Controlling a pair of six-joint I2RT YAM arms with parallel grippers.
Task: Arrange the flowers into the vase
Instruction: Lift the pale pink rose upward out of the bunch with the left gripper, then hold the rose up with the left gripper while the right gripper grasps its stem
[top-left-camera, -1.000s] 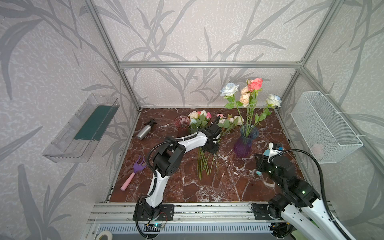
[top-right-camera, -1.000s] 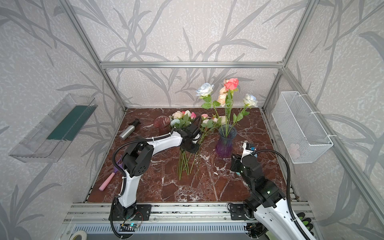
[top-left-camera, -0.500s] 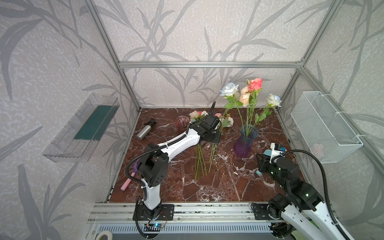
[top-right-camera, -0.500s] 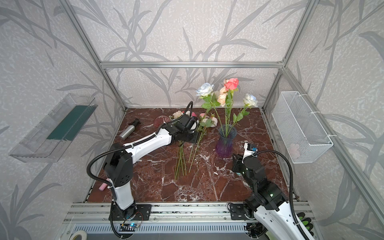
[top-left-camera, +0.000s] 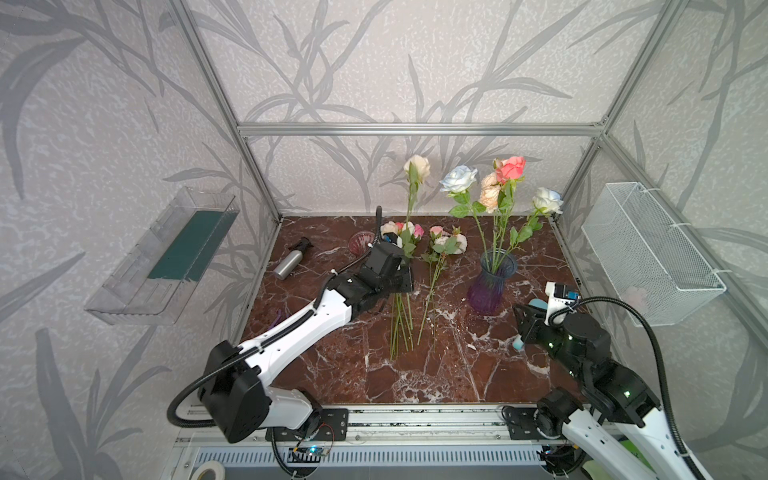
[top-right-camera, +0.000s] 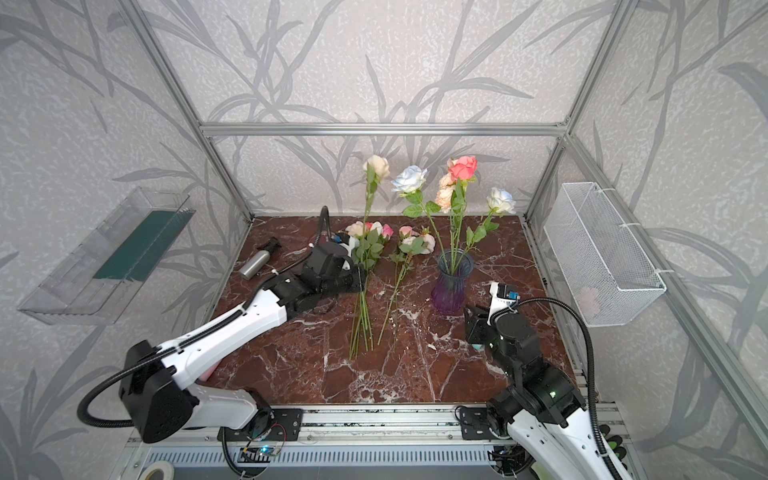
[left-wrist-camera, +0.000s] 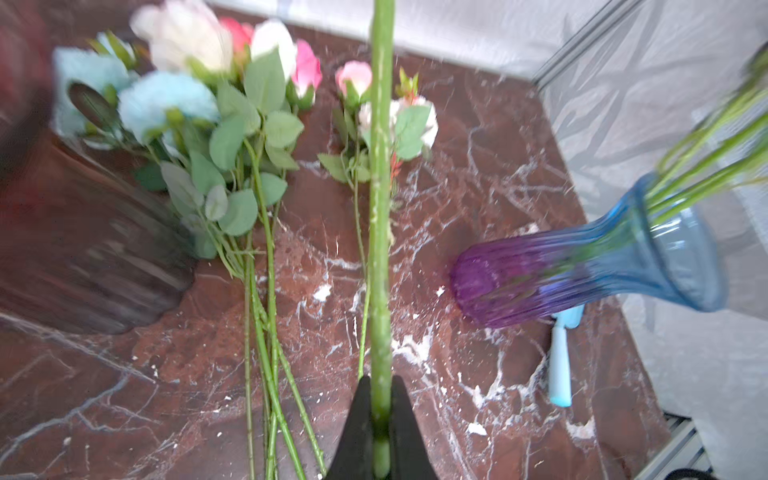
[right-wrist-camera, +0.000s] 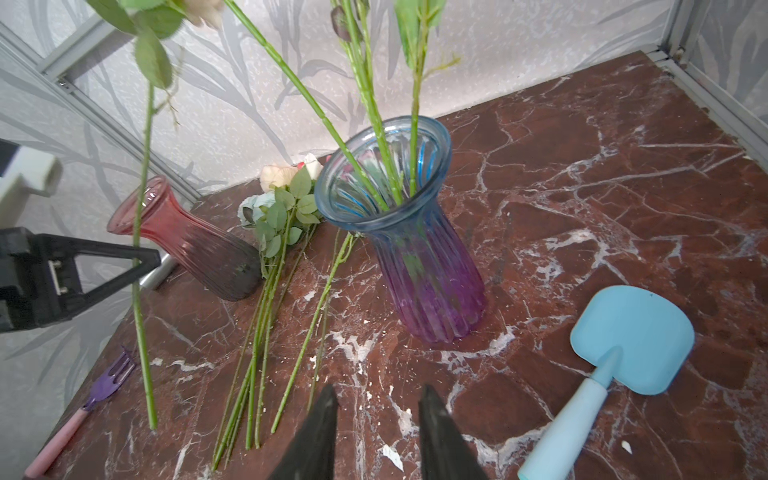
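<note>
We find the left claw (left-wrist-camera: 380, 384) closed on the stem of one cream flower (top-left-camera: 417, 167), which it holds upright over the surface (top-left-camera: 415, 382), left of the vase (top-left-camera: 490, 286) and apart from it. The right claw (right-wrist-camera: 376, 392) stands partly open and empty, high over the surface, in front and to the right of the vase. Several flowers (top-left-camera: 511, 168) stand in the vase. Loose flowers (top-left-camera: 444, 245) lie in two bunches to its left. Bare surface shows between their stem ends and the front edge.
</note>
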